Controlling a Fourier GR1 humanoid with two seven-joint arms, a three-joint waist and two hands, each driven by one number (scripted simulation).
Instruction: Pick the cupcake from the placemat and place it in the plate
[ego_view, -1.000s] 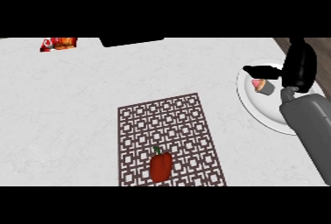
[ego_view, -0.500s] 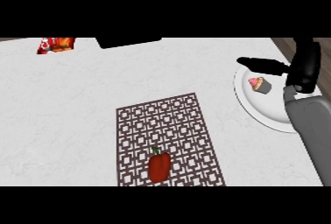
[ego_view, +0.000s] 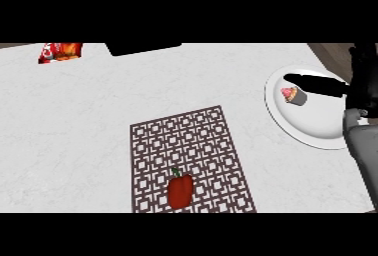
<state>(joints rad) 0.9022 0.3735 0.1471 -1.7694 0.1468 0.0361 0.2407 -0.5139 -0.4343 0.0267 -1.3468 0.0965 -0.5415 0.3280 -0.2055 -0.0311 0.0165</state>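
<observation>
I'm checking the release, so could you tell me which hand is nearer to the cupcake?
Right. The right hand sits just beside the cupcake over the plate, fingers straight. The left hand is not in view.

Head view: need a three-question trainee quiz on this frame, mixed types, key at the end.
1. True or false: the pink-topped cupcake lies on the round white plate.
2. What rests on the brown lattice placemat? A) red bell pepper B) cupcake C) nothing
3. Fill in: the black right hand has straight fingers, so it is ____.

Key: 1 true; 2 A; 3 open.
</observation>
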